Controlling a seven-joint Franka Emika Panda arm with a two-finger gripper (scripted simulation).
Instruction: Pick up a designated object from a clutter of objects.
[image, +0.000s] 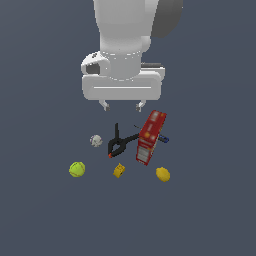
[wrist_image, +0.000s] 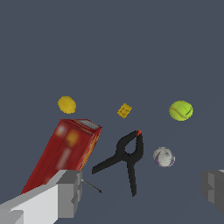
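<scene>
Well apart from pincer (image: 121, 106), tennis ball (image: 77, 169); pincer wide open, empty.

White glossy arm (image: 125, 30), dark grey patch at upper joint. Wide white pincer (image: 122, 106) body with thin seam line, dashed ring at flange, two short grey fingers (image: 105, 105).

Facing exterior; downward wrist; shared clutter

Arm vertical, gripper (image: 121, 106) pointing down, fingers (image: 105, 105) apart, empty.
</scene>
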